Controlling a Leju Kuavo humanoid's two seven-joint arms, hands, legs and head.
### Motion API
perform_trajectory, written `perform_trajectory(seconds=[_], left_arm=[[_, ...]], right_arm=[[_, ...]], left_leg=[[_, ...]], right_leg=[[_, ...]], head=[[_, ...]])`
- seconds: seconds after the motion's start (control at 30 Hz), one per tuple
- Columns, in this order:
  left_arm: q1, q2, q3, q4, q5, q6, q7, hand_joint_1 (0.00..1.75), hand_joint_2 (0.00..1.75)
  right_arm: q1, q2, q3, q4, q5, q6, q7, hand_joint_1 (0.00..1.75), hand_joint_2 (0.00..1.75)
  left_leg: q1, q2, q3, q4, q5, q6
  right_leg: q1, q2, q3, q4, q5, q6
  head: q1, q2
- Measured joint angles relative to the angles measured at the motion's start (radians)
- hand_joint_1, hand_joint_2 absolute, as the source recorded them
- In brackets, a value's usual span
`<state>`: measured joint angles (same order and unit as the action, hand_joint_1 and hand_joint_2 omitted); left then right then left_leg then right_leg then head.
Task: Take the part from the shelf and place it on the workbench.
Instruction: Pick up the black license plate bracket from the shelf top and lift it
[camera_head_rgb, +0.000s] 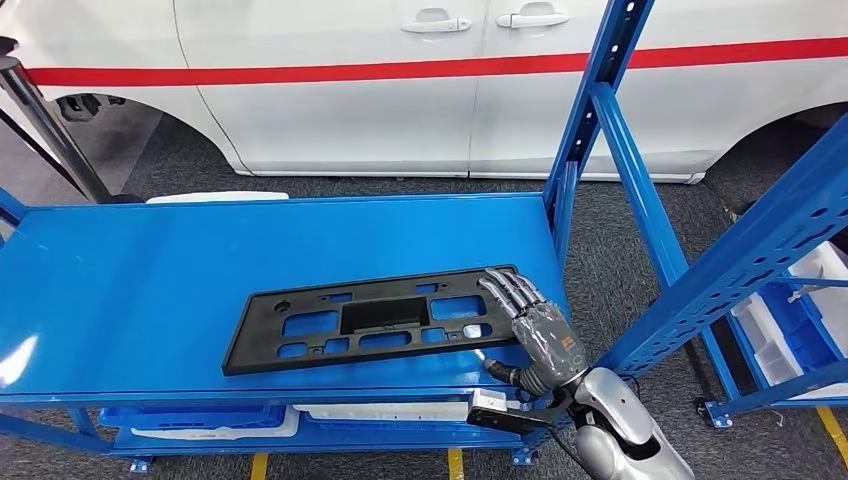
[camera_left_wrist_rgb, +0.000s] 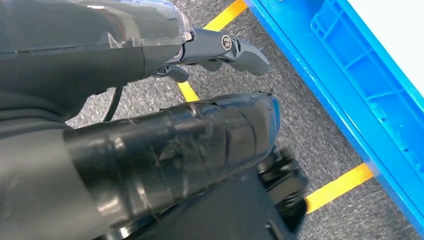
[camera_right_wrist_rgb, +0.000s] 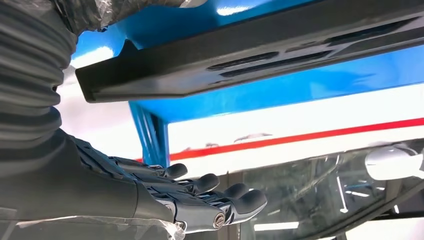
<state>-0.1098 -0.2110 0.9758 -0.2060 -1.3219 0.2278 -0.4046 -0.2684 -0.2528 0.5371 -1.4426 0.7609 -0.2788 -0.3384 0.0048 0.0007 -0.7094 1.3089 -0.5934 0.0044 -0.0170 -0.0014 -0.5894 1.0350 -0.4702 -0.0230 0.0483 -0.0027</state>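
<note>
The part (camera_head_rgb: 370, 320) is a long flat black plastic plate with several cut-outs, lying on the blue shelf (camera_head_rgb: 150, 260) near its front edge. My right hand (camera_head_rgb: 535, 335) is at the plate's right end, its straight fingers reaching over that end from the front right. In the right wrist view the right hand (camera_right_wrist_rgb: 200, 200) has its fingers stretched out side by side, with a gap between them and the plate's edge (camera_right_wrist_rgb: 250, 55); it holds nothing. My left hand (camera_left_wrist_rgb: 165, 135) hangs low over grey floor beside a blue crate, holding nothing.
A blue upright post (camera_head_rgb: 590, 110) stands just behind my right hand, and a slanted blue beam (camera_head_rgb: 740, 260) runs along the right. A lower shelf level (camera_head_rgb: 380, 410) carries white parts. Blue and white bins (camera_head_rgb: 800, 320) sit at the right. A white car is parked behind.
</note>
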Motion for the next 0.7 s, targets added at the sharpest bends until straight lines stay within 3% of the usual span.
perform_trajectory(seconds=[0.03,0.1,0.17,0.27,0.33,0.43,0.5,0.53,0.57,0.63,0.7], left_arm=[[0.000,0.000,-0.001,0.000,-0.001,0.000,0.001,0.00,0.00],[-0.001,0.000,-0.003,0.000,-0.003,-0.001,0.003,0.00,0.00],[-0.003,0.000,-0.004,0.000,-0.007,-0.002,0.004,0.00,0.00],[-0.005,0.000,-0.006,0.000,-0.013,-0.003,0.007,0.00,0.00],[-0.006,-0.001,-0.008,0.000,-0.016,-0.004,0.008,0.00,0.00],[-0.011,-0.003,-0.015,0.000,-0.020,-0.007,0.011,0.00,0.00],[-0.012,-0.004,-0.020,0.000,-0.021,-0.008,0.013,0.00,0.00],[-0.012,-0.004,-0.022,0.000,-0.021,-0.009,0.015,0.00,0.00],[-0.012,-0.004,-0.024,0.000,-0.021,-0.009,0.015,0.00,0.00],[-0.012,-0.006,-0.026,0.000,-0.022,-0.010,0.016,0.00,0.00],[-0.013,-0.007,-0.028,0.000,-0.022,-0.010,0.016,0.00,0.00]], right_arm=[[-0.002,0.002,0.000,0.003,0.016,-0.010,0.003,0.00,1.75],[-0.012,0.008,0.000,0.009,0.039,-0.024,0.009,0.00,1.75],[-0.025,0.013,0.000,0.017,0.048,-0.029,0.012,0.00,1.75],[-0.048,0.021,0.001,0.034,0.053,-0.026,0.009,0.00,1.75],[-0.066,0.026,0.003,0.048,0.056,-0.018,0.006,0.00,1.75],[-0.093,0.035,0.009,0.077,0.060,0.000,0.004,0.00,1.75],[-0.107,0.042,0.017,0.103,0.062,0.015,0.004,0.00,1.75],[-0.114,0.045,0.020,0.115,0.062,0.020,0.004,0.00,1.75],[-0.121,0.047,0.022,0.125,0.062,0.023,0.005,0.00,1.75],[-0.135,0.051,0.025,0.140,0.062,0.025,0.005,0.00,1.75],[-0.147,0.056,0.027,0.151,0.062,0.028,0.005,0.00,1.75]], left_leg=[[0.002,0.000,0.008,-0.022,0.024,0.000],[0.004,0.000,0.066,-0.149,0.094,0.003],[0.002,0.000,0.114,-0.255,0.129,0.008],[-0.001,-0.003,0.123,-0.279,0.131,0.021],[0.001,-0.003,0.126,-0.289,0.137,0.034],[0.001,-0.002,0.128,-0.293,0.140,0.045],[0.000,-0.003,0.128,-0.292,0.138,0.046],[0.000,-0.004,0.129,-0.291,0.137,0.047],[-0.001,-0.005,0.131,-0.290,0.136,0.046],[-0.002,-0.008,0.134,-0.287,0.131,0.042],[-0.005,-0.009,0.133,-0.285,0.129,0.034]], right_leg=[[0.000,0.000,0.001,0.001,-0.001,0.000],[0.000,0.002,0.004,0.002,-0.004,0.004],[0.003,0.003,0.004,0.006,-0.007,0.012],[0.004,0.002,0.001,0.005,-0.006,0.027],[0.002,0.002,-0.009,0.029,-0.024,0.036],[0.000,0.002,-0.085,0.187,-0.104,0.044],[0.000,0.002,-0.130,0.274,-0.123,0.046],[0.000,0.001,-0.129,0.266,-0.104,0.045],[0.000,0.001,-0.109,0.219,-0.070,0.043],[0.003,0.002,-0.049,0.086,-0.005,0.036],[0.008,0.002,-0.018,0.015,0.011,0.030]], head=[[0.000,0.000],[0.000,0.000],[0.000,0.000],[0.001,0.000],[0.001,0.000],[0.001,0.000],[0.001,0.000],[0.001,0.000],[0.001,0.000],[0.002,0.000],[0.001,0.000]])
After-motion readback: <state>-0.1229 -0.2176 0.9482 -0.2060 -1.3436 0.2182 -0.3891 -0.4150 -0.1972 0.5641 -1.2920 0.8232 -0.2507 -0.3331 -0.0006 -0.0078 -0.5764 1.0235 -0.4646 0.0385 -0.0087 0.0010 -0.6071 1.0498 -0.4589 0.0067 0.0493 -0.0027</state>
